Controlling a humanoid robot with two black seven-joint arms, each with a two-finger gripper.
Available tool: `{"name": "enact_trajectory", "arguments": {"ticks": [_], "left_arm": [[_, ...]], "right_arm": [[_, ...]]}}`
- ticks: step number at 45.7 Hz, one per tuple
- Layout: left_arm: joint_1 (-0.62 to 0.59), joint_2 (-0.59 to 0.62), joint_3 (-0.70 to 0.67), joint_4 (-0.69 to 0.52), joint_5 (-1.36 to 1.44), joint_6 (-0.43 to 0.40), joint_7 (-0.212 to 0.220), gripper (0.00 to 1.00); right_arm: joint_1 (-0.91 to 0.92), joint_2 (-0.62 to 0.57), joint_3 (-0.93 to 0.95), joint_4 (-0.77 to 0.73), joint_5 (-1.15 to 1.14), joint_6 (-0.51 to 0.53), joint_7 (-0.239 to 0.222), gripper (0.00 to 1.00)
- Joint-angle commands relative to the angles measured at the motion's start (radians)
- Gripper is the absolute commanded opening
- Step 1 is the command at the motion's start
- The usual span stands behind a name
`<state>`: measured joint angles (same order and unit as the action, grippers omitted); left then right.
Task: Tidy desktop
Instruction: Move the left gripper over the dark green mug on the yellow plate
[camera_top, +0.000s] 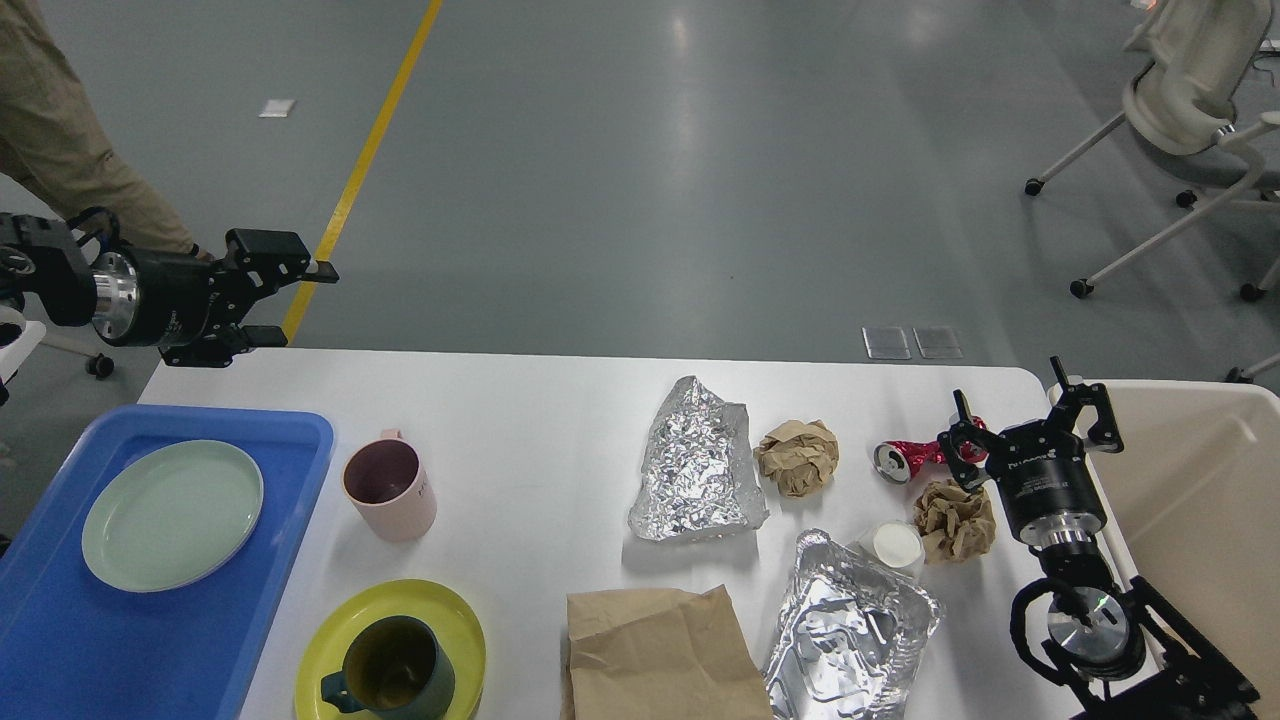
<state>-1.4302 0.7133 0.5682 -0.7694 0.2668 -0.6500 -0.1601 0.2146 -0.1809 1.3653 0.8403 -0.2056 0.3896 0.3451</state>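
Black arms, silver wrist rings

- I have one view only, from the head, looking forward and down.
- It sits close above the surface (520, 420), whose near edge is cut off at the bottom.
- Farther up, it takes in the floor (650, 170) beyond.

You see a grey glossy floor (640, 170) with light glare, a yellow line (362, 165) running across it, a white wheeled chair (1185, 110) at right, and two floor plates (912, 342).
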Motion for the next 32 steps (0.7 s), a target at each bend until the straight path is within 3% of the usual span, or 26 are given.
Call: {"name": "enact_trajectory", "arguments": {"ticks": [1,11,19,24,32], "left_arm": [[-0.12,-0.11,0.252,-0.014,-0.003,-0.01,-0.003,0.98],[-0.429,-0.365,0.608,-0.148,-0.004,-0.143,-0.004,0.98],[-0.68,-0.459,0.674,-0.309,-0.067,-0.302,-0.004,0.98],[-0.832,-0.482,0.734,-0.479,-0.148,-0.284,-0.003,0.98],[-1.041,-0.621,0.903,-0.721,-0.357,-0.185,-0.001,0.98]], "right_arm": [[0.0,0.0,0.0,-0.001,0.0,0.0,0.0,1.0],[0.0,0.0,0.0,0.0,0.0,0.0,0.0,1.0],[0.0,0.0,0.0,0.0,0.0,0.0,0.0,1.0],[0.0,0.0,0.0,0.0,0.0,0.0,0.0,1.0],[0.0,0.0,0.0,-0.001,0.0,0.0,0.0,1.0]]}}
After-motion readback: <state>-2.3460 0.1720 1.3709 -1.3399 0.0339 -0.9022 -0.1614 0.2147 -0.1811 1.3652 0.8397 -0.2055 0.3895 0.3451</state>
